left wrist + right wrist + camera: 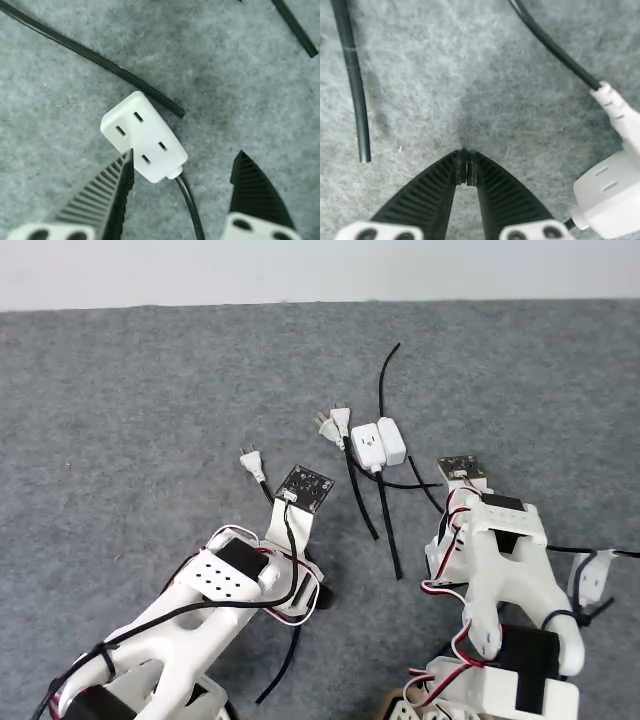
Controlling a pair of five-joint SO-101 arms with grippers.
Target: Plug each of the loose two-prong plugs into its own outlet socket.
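We see a gray carpet over the whole table. Two white arms lie low over it, side by side: the left arm and the right arm.

The left gripper is spread wide and holds nothing. A white four-slot socket lies flat on the carpet under it. The socket sits right by one black finger and apart from the other.

The right gripper is closed tight with nothing in it, over bare carpet. Near it lies another white socket. A white plug on a black cord touches that socket. We cannot tell if it is pushed in.

Out past the arms, two white socket blocks lie side by side, touching. Just beside them lie two loose plugs, one next to the other. Their prongs point away from the arms. A third loose plug lies near the tip of the left arm. Thin black cords run across the carpet between the arms.
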